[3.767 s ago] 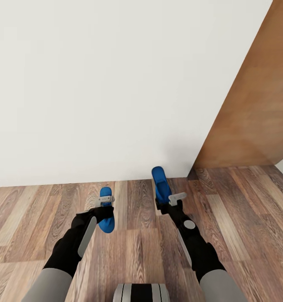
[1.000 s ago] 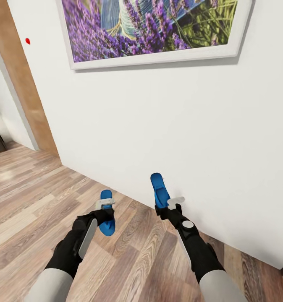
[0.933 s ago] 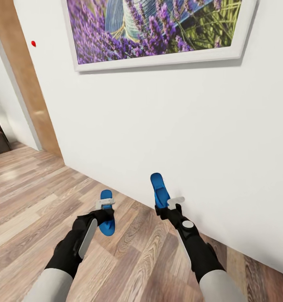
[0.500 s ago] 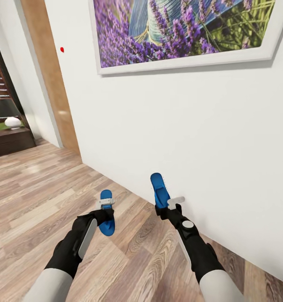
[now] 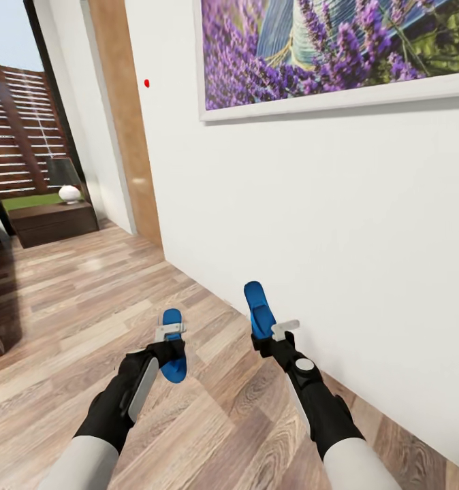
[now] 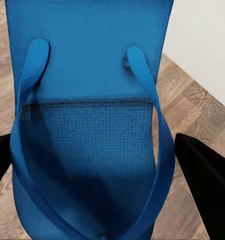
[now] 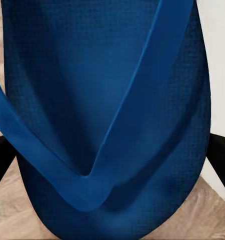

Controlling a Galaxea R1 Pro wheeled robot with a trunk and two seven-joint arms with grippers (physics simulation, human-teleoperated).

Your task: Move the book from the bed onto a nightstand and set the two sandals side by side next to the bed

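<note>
White wall (image 5: 338, 224) close ahead; each end effector (image 5: 169, 335) (image 5: 274, 333) grips a sandal (image 5: 173, 354) (image 5: 259, 307).

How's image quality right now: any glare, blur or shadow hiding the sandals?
Head view: sharp and evenly lit, both sandals clear, one in the left pincer, one in the right pincer. Left wrist view: left sandal crisp, its sole shaded toward the toe end. Right wrist view: right sandal very close, darker, no glare.

White wall (image 5: 311, 204), lavender picture (image 5: 338, 51), plank floor (image 5: 86, 306), perhaps a lamp (image 5: 65, 179) on distant dark cabinet (image 5: 52, 223).
</note>
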